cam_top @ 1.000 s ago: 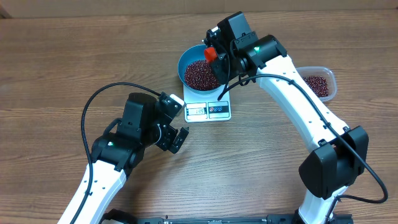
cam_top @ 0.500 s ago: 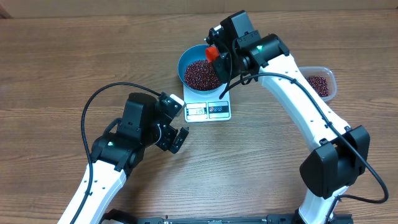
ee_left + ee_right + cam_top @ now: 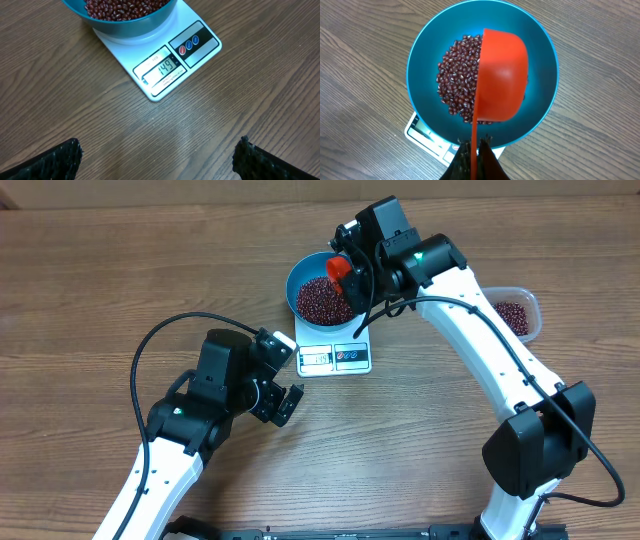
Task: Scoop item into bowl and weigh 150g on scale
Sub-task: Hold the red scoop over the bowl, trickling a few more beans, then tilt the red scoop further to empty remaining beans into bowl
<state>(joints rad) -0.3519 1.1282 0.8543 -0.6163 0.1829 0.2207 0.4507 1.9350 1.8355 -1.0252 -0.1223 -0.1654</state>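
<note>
**Item 1, blue bowl** (image 3: 294, 278): round and deep, set on the far part of the scale, away from the display. It is loaded with red-brown beans (image 3: 318, 302), heaped toward one side, with bare blue wall left on the other.

**Item 2, kitchen scale** (image 3: 335, 358): white, flat and rectangular, placed on the wooden table (image 3: 100, 280) near its middle. On the display (image 3: 167, 66) the figure 149 is read from the left wrist view. Three round buttons (image 3: 188, 45) are set beside it along the same edge.

**Item 3, orange scoop** (image 3: 502, 75): turned on its side above the bowl, over the edge of the bean heap. Whether the beans are touched cannot be told. Its thin handle (image 3: 475, 130) is led back to the right gripper.

**Item 4, right gripper** (image 3: 475, 152): clenched on the scoop handle and held above the bowl's right rim.

**Item 5, left gripper** (image 3: 159, 150): released, jaws spread wide, nothing grasped. It is held over bare table near the scale's display end, apart from it.

**Item 6, clear plastic tub** (image 3: 535, 305): rounded-rectangular, placed well to the right of the scale. More beans are seen inside.
</note>
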